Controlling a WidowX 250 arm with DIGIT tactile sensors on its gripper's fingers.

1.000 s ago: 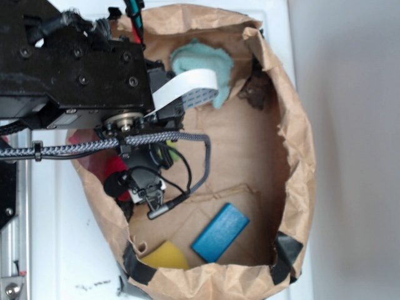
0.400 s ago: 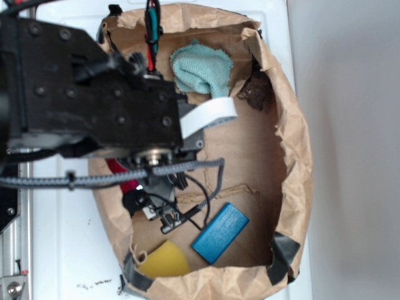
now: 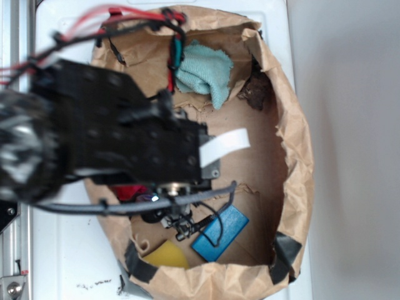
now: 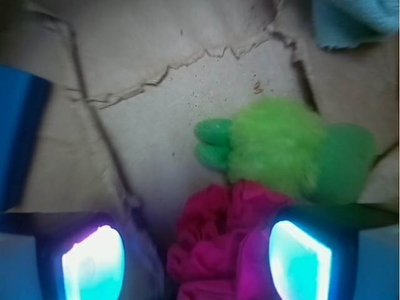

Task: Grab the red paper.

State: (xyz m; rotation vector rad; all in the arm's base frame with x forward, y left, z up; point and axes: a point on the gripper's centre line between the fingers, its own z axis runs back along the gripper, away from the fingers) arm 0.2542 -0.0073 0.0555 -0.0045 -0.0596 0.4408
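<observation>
Since a second ago the arm (image 3: 106, 144) has swung lower over the bag (image 3: 294, 156), hiding part of it; gripper (image 4: 197, 265) fingers (image 4: 299, 259) stand apart around the red paper (image 4: 215, 244), partly cut off; green plush toy (image 4: 281, 153) touches it beyond.

Brown paper bag sitting on a white surface, stuff scattered inside

The white surface (image 3: 69, 262) carries a crumpled brown paper bag (image 3: 299, 156) with black tape at its near corners, opened wide so its floor is the tray for everything. On the bag floor: red paper (image 4: 215, 250) right between the pincer (image 4: 194, 262) fingers, a lime-green plush toy (image 4: 281, 150) touching it just past the pincer tips, a teal cloth (image 3: 203, 72) well beyond at the far end, a blue block (image 3: 220, 232) off to one side, a yellow sponge (image 3: 164, 255) near the taped corner, and a dark brown lump (image 3: 256, 92) by the bag wall.
</observation>
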